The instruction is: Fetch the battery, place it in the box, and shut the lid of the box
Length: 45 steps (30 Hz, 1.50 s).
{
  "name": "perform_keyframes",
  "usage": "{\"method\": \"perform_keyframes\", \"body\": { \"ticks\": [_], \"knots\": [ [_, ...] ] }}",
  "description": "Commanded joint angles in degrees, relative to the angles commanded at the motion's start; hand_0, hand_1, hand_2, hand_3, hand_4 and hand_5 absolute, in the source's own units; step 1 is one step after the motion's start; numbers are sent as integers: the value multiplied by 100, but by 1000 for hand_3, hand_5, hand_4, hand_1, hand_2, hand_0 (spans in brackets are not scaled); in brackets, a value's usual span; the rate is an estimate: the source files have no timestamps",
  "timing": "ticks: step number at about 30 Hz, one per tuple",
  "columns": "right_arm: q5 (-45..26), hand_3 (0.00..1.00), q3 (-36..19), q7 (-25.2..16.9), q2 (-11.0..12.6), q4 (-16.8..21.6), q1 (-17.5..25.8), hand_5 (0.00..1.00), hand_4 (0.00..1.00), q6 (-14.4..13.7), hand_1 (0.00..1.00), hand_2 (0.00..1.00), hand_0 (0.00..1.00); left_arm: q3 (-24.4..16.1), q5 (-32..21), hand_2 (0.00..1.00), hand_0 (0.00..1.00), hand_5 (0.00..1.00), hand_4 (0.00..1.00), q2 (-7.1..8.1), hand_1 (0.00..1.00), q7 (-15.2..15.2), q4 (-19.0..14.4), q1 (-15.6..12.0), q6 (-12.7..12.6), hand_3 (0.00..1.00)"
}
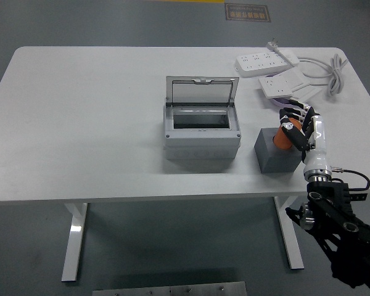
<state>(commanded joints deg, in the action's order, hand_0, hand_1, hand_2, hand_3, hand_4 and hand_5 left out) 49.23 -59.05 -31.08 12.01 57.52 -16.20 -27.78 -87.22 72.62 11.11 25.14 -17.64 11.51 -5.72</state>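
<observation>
1. Your right hand [298, 128] is over the top of the grey block [276, 155], fingers curled around the orange battery [285, 137], which sits upright at the block's top.
2. To the left of your hand you have the grey box [202, 137], its clear lid [201, 92] standing up at the back and the inside exposed. It is apart from the block.
3. Beyond your hand, toward the far edge of the white table [80, 123], lie two white power strips [266, 61] with a coiled cable [333, 71].
4. Your left hand is not visible.
</observation>
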Motion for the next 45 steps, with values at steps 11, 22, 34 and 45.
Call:
{"method": "perform_keyframes", "body": {
  "ticks": [11, 22, 34, 45],
  "knots": [
    [7, 651, 10, 13, 6, 3, -7, 250, 689, 3, 625, 589, 660, 4, -2, 650, 585, 179, 694, -5, 706, 2, -1, -2, -1, 606],
    [-29, 652, 175, 14, -7, -39, 17, 242, 691, 8, 626, 588, 661, -10, 26, 651, 580, 178, 695, -6, 705, -3, 3, 8, 14, 606],
    [-92, 650, 313, 50, -4, -219, 10, 206, 659, 32, 621, 586, 609, -19, 53, 651, 579, 175, 694, 1, 705, 2, 4, 26, 28, 606],
    [-248, 649, 359, -5, 9, -222, 17, 196, 646, -118, 626, 585, 633, -29, 77, 650, 578, 174, 693, 7, 706, 10, 3, 30, 39, 606]
  ]
}}
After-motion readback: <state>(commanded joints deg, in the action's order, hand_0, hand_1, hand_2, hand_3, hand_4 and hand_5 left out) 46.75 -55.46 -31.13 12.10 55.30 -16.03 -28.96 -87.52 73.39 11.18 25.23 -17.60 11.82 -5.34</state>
